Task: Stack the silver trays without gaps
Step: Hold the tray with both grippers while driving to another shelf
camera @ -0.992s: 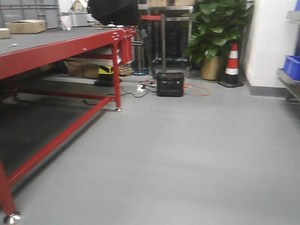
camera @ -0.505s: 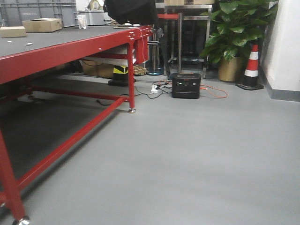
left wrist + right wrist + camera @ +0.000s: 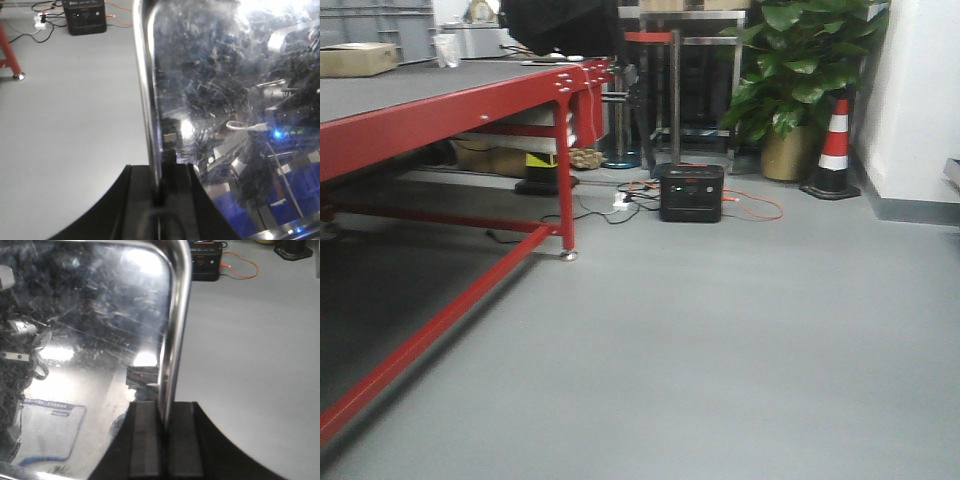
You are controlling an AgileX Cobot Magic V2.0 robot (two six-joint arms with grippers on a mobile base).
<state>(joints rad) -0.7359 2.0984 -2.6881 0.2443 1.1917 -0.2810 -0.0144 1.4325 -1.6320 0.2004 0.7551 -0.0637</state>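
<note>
A shiny silver tray (image 3: 215, 100) fills the right of the left wrist view, its rim running up the frame. My left gripper (image 3: 160, 187) is shut on that rim at the bottom centre. The right wrist view shows the silver tray (image 3: 90, 340) filling its left side, with a rounded top corner. My right gripper (image 3: 166, 412) is shut on its right rim. I cannot tell whether both grippers hold the same tray. What each holds is above the grey floor. No tray and no gripper shows in the front view.
A long red-framed table (image 3: 450, 105) stands on the left with a cardboard box (image 3: 358, 58). A black power unit (image 3: 691, 192) with an orange cable lies on the floor ahead. A potted plant (image 3: 800, 70) and a traffic cone (image 3: 833, 148) stand by the white wall.
The front view has swung: first left, then back right. The table now shows less of its near leg and the power unit sits nearer the centre.
</note>
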